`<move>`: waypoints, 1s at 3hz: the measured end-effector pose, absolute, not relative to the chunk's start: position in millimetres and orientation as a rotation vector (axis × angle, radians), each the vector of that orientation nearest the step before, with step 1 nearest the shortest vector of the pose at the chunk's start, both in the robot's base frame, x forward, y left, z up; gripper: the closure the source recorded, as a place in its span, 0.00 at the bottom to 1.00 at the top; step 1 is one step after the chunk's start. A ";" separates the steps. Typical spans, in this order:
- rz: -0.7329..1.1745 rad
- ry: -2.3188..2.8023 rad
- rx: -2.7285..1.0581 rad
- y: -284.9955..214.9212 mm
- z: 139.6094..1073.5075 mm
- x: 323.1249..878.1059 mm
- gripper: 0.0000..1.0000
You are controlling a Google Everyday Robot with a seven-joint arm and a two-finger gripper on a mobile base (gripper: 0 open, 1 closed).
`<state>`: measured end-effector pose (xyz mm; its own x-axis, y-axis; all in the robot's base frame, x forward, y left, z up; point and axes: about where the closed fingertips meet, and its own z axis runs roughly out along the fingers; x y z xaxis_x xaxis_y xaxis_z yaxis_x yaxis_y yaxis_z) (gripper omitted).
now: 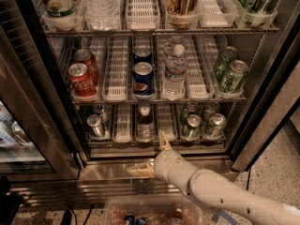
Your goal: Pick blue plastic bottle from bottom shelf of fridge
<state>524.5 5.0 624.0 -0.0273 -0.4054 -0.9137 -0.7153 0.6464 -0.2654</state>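
Note:
The blue plastic bottle [145, 123], dark-bodied with a white cap, stands upright in the middle lane of the bottom shelf [123, 136] of the fridge [265, 95]. My gripper [153, 156] is open just in front of the steel sill [105, 167], below and slightly right of the bottle. One finger [164, 141] points up at the shelf's front edge. The other [139, 171] lies low over the sill. The gripper holds nothing and does not touch the bottle.
Silver cans [96, 125] stand left of the bottle and greenish cans [192, 126] right of it. The rack above holds Coca-Cola cans [80, 80], Pepsi cans [142, 77], a clear water bottle [174, 73] and green cans [230, 74]. The glass door [29, 108] stands open at left. A clear bin [151, 212] sits on the floor.

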 end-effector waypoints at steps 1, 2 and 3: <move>0.294 1.626 -0.780 18.1 621.9 547.4 0.00; 0.259 1.615 -0.683 26.7 626.8 562.9 0.00; 0.184 1.639 -0.606 15.9 629.7 563.2 0.00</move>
